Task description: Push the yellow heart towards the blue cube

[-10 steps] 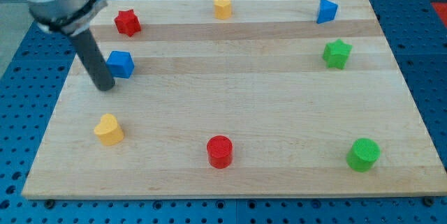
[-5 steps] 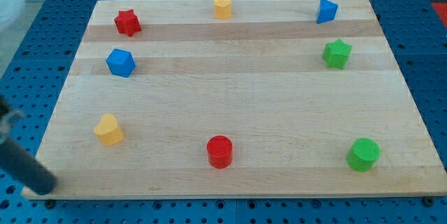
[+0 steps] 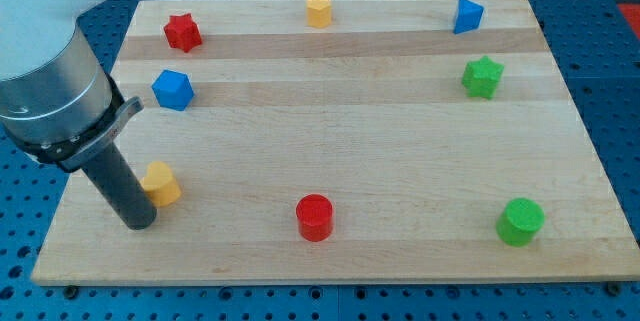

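The yellow heart (image 3: 162, 182) lies at the board's lower left. The blue cube (image 3: 172, 89) lies above it, near the left edge. My tip (image 3: 138, 224) rests on the board just below and left of the yellow heart, and the rod's side hides the heart's left edge. The rod rises up and left to a large grey and white arm body (image 3: 50, 71). The blue cube is well apart from the rod.
A red star (image 3: 182, 32) at top left, a yellow hexagonal block (image 3: 318, 9) at top centre, a blue triangular block (image 3: 467, 15) at top right, a green star (image 3: 482, 76) at right, a red cylinder (image 3: 314, 217) at bottom centre, a green cylinder (image 3: 520, 221) at bottom right.
My tip went from beside the blue cube down past the board's lower left corner, then came back in to sit against the yellow heart's lower left. The heart has hardly shifted.
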